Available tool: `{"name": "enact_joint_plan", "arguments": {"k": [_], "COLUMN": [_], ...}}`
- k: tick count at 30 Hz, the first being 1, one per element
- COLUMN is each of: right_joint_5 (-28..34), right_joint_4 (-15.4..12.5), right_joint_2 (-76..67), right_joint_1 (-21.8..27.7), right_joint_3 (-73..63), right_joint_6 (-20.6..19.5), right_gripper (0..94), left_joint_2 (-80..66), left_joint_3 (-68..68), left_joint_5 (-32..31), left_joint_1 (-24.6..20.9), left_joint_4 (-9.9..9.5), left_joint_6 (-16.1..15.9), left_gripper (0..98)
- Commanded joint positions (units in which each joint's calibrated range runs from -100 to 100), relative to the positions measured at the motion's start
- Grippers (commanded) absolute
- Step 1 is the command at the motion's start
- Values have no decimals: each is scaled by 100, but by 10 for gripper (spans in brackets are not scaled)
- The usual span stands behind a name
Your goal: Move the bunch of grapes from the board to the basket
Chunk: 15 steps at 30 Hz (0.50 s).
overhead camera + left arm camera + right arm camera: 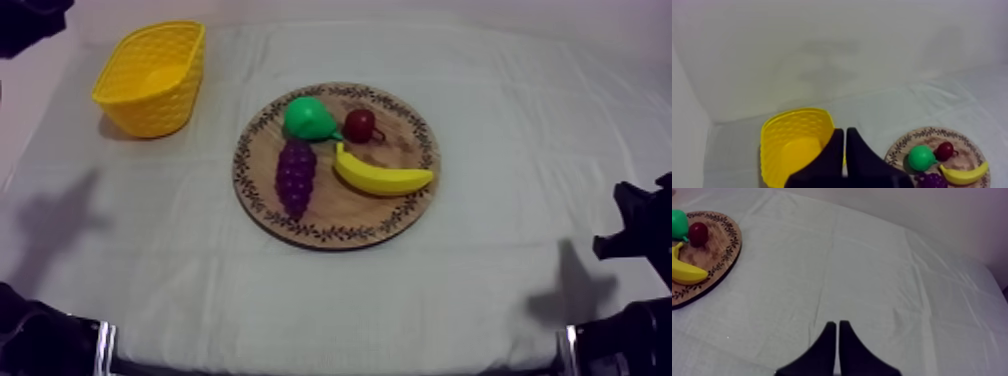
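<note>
Top view: the bunch of grapes [295, 176] lies on the wooden board [350, 210], just beside the pear [308, 118]; the yellow basket [150, 78] stands well apart from the board; left wrist view: the left gripper [845, 132] is clenched on nothing, between basket and board; right wrist view: the right gripper [837, 323] is clenched empty, apart from the board.

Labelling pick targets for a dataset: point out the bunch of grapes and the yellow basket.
bunch of grapes [295, 176]: top view, middle of the cluster.
yellow basket [150, 117]: top view, near outer wall.
</note>
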Motion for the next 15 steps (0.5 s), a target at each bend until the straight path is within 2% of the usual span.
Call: {"name": "enact_joint_plan", "arguments": {"k": [1,7,15], "right_joint_5": [0,0,0], "right_joint_4": [-2,-2,-2], "right_joint_2": [0,0,0], "right_joint_1": [0,0,0], "right_joint_3": [-4,-4,-4], "right_joint_6": [1,-1,1], "right_gripper": [3,3,3], "left_joint_2": [488,1279,2295], "left_joint_3": [-859,-1857,-2903], "left_joint_5": [401,1241,2138], "left_joint_1": [200,704,1215], "left_joint_4": [-46,-348,-444], "left_joint_6": [-57,-7,-36], "left_gripper": [0,0,0]}}
